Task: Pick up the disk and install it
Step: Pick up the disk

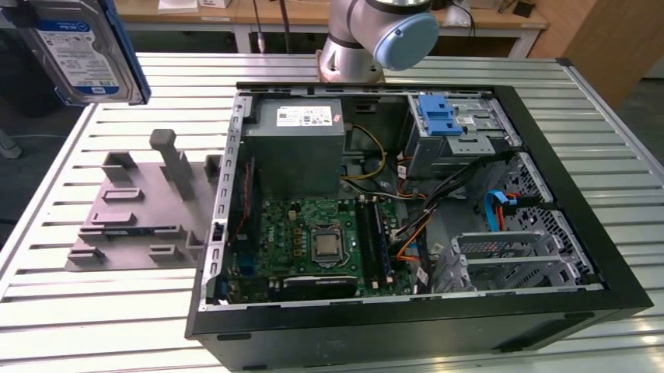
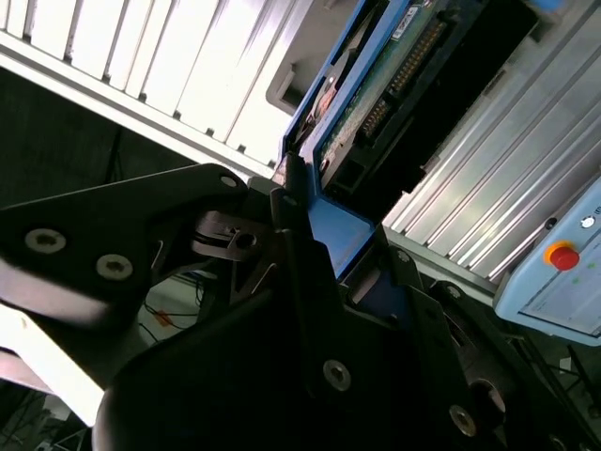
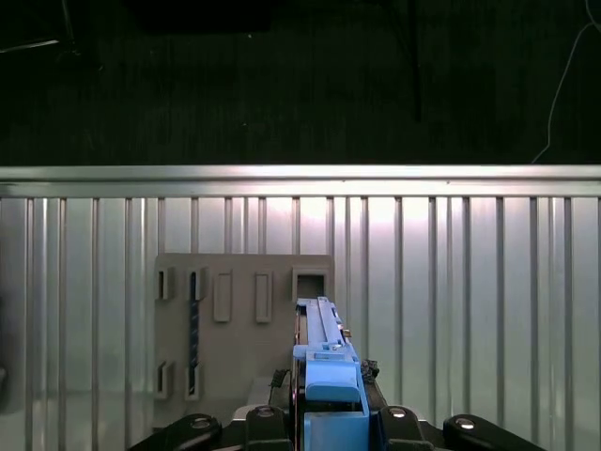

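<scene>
Aloft, disk [image 1: 83, 54] over grey holder [image 1: 145, 203].

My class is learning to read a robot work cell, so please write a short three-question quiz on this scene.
1. True or false: the disk lies inside the computer case.
2. What does the tool hold? A) a cable B) the disk C) nothing
3. Fill in: the grey fixture sits to the exterior view's ____ of the computer case.
Key: 1 false, it is held up in the air; 2 B; 3 left.
</scene>
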`<state>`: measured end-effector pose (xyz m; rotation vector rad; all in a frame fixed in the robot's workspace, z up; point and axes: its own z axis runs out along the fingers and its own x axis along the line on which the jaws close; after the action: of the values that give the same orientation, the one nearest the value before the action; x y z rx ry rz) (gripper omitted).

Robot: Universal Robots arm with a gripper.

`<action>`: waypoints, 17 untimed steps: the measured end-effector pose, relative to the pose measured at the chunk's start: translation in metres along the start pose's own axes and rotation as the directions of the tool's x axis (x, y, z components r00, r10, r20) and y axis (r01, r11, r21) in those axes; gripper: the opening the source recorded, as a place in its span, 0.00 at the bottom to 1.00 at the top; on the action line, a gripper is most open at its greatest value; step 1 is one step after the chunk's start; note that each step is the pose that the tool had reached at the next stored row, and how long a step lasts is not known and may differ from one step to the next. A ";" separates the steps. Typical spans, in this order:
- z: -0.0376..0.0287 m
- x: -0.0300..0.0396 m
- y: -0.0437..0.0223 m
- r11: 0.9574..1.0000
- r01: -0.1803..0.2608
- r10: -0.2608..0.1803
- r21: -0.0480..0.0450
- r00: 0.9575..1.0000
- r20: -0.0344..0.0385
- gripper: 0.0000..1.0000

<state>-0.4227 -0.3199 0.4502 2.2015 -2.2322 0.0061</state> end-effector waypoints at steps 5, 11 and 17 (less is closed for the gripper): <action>-0.0057 0.0000 0.0000 1.000 0.000 0.000 0.001 1.000 0.000 0.36; -0.0117 0.0001 0.0000 1.000 0.000 0.000 0.001 1.000 0.000 0.36; -0.0170 0.0001 0.0000 1.000 0.000 0.000 0.002 1.000 0.000 0.36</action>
<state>-0.4227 -0.3199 0.4672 2.2023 -2.2331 0.0080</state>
